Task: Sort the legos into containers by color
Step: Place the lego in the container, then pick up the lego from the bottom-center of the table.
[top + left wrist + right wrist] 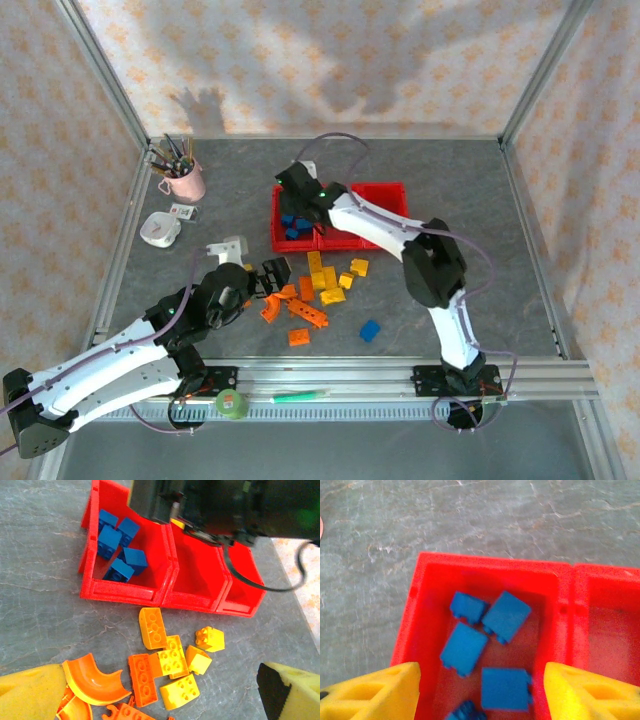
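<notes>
Three joined red bins (395, 190) stand mid-table. The left bin (425, 630) holds several blue bricks (506, 616); my right gripper (297, 185) hovers open over it, yellow fingers (375, 695) wide apart, nothing between them. The middle bin (197, 575) and right bin (242, 587) look empty. A pile of yellow bricks (172, 661) and orange bricks (142, 679) lies in front of the bins, with a curved orange piece (95, 680). My left gripper (268, 277) sits open at the pile's left edge. One blue brick (370, 330) lies apart, to the right.
A pink cup of pens (180, 175) and a white tape dispenser (160, 230) stand at the far left. A green roll (232, 404) and a green pen (300, 396) lie on the front rail.
</notes>
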Controlling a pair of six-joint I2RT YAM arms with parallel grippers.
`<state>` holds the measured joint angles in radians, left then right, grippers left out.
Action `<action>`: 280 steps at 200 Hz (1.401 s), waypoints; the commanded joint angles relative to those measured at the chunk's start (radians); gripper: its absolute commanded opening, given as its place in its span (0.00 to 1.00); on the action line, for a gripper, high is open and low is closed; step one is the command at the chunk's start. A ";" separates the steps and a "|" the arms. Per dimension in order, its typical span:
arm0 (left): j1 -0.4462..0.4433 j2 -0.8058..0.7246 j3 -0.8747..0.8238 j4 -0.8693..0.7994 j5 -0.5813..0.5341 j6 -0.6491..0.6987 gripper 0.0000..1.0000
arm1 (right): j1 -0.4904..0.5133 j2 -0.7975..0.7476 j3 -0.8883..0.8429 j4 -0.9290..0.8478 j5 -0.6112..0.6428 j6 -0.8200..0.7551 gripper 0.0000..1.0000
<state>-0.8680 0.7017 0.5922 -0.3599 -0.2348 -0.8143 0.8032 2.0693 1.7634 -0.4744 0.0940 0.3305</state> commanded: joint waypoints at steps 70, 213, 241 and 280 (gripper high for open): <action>0.007 0.067 -0.032 0.205 0.177 0.052 0.99 | 0.006 -0.491 -0.508 -0.045 0.026 0.185 0.76; -0.086 0.160 -0.117 0.376 0.274 0.061 0.99 | 0.284 -0.856 -1.041 -0.245 0.055 0.787 0.89; -0.105 0.167 -0.130 0.389 0.257 0.047 0.99 | 0.372 -0.851 -1.094 -0.234 0.047 0.915 0.89; -0.105 0.162 -0.137 0.387 0.244 0.035 0.99 | 0.429 -0.835 -1.140 -0.145 0.034 0.986 0.83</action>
<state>-0.9688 0.8703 0.4683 -0.0082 0.0402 -0.7624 1.2110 1.2289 0.6453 -0.6720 0.1192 1.2198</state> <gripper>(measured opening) 0.992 0.851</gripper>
